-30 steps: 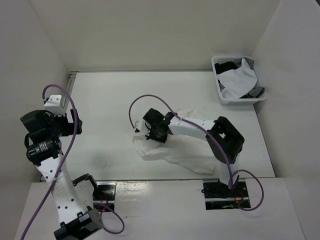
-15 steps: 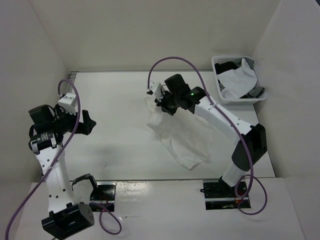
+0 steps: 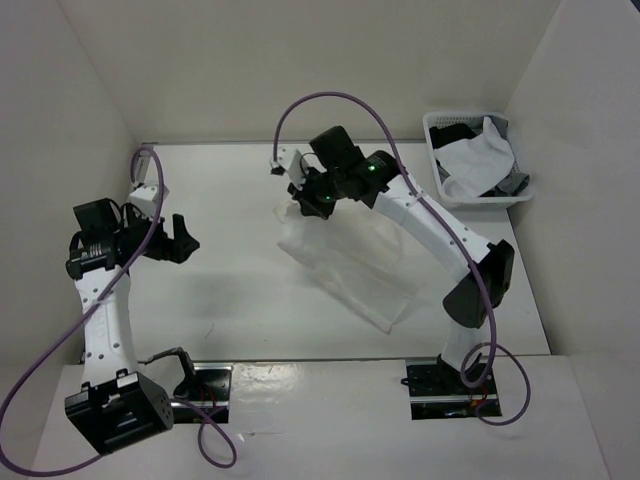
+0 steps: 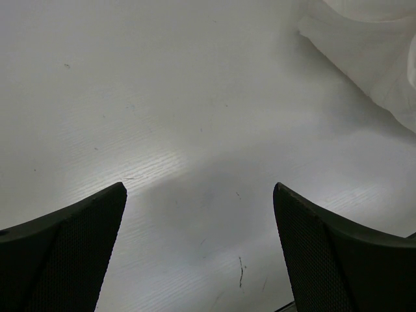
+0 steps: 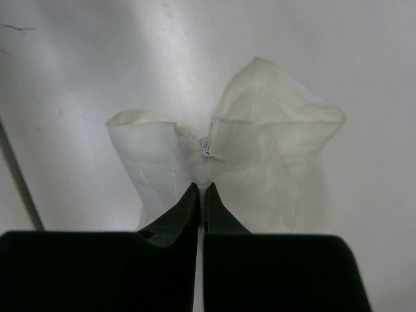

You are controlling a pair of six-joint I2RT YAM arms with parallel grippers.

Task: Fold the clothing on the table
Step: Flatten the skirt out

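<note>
The clothing is a thin white garment, lifted at its top edge and trailing down to the table toward the near right. My right gripper is shut on its waistband by the small zipper; in the right wrist view the clothing bunches to either side of the right gripper. My left gripper stands open over bare table at the left, apart from the cloth. The left wrist view has the left gripper with nothing between its fingers and a corner of the clothing at the top right.
A white slotted basket at the back right holds a plain white cloth and dark garments. White walls close in the table on the left, back and right. A metal rail runs along the left edge.
My right arm has swung from the near middle toward the back, lifting and dragging the clothing with it. The left arm has lowered and turned its gripper toward the middle.
</note>
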